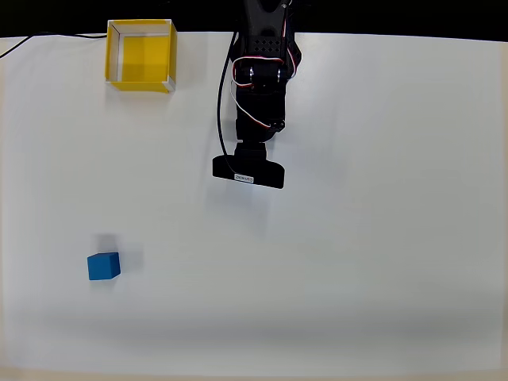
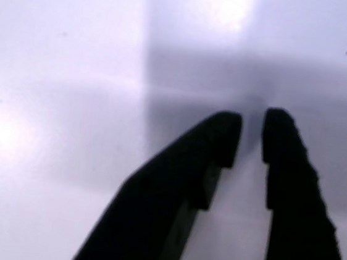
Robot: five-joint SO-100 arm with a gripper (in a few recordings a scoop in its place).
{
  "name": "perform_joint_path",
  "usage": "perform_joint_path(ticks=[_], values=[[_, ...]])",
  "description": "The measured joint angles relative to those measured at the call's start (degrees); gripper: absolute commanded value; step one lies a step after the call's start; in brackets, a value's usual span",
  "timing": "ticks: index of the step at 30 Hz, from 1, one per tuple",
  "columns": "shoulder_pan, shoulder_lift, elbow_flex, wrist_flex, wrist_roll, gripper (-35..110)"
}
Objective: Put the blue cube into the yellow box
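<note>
The blue cube (image 1: 104, 266) rests on the white table at the lower left of the overhead view. The yellow box (image 1: 140, 55) stands open-topped at the table's far left edge, with nothing inside it. My black arm (image 1: 255, 103) reaches down from the top centre, far from both. Its camera mount hides the fingers from above. In the wrist view my gripper (image 2: 251, 129) hangs over bare table. Its black fingers (image 2: 219, 141) are nearly together, a thin slit between the tips, and hold nothing.
The white table (image 1: 381, 238) stretches wide to the right and front. A thin black cable (image 1: 32, 40) trails off the upper left corner beside the box.
</note>
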Motion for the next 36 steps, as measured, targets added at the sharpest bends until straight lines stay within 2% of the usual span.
perform_joint_path(ticks=[19,24,29,36], values=[[-1.85,0.00,0.00,0.00,-0.79,2],[-0.88,-3.69,-0.26,-2.46,0.35,6],[0.26,-13.62,-6.42,-11.43,3.78,11],[6.24,-36.21,-17.75,-33.49,8.44,28]])
